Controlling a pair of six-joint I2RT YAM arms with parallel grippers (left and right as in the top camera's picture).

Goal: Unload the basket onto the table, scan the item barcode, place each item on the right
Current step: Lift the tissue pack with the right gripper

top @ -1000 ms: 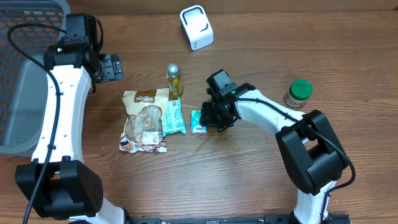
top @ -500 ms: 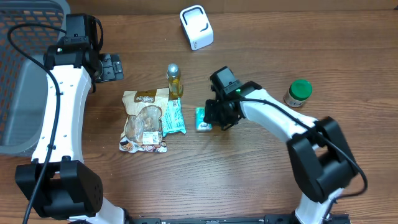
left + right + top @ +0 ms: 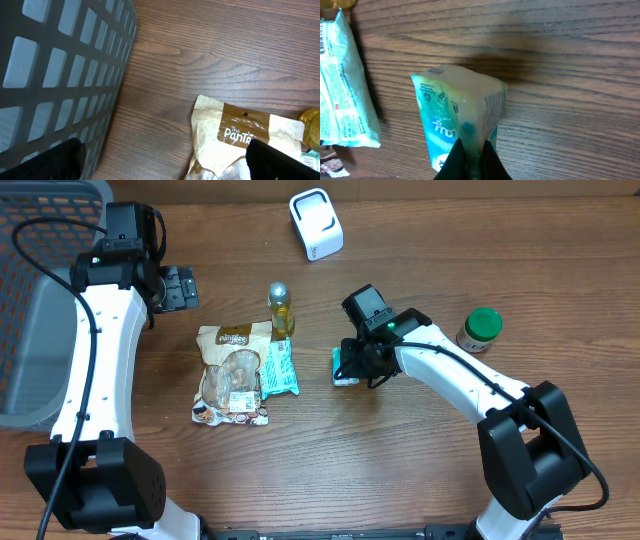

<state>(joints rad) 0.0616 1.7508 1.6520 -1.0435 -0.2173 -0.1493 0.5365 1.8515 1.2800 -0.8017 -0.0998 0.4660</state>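
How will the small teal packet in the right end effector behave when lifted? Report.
Probably floppy: the small teal packet buckles into a ridge where the right end effector pinches it. Likely light, being a thin, small pouch. Its glossy film may slip from the pinch.

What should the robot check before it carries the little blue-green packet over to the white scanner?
1. Right gripper shut on the packet: ok.
2. Hold is firm: cannot tell; only one edge of the packet is pinched.
3. Barcode found on the packet: cannot tell; only small print shows on one side.
4. Way to the scanner is free: ok, probably; the bottle stands off to the side.
5. Left gripper out of the way: ok; it is open, over by the basket.
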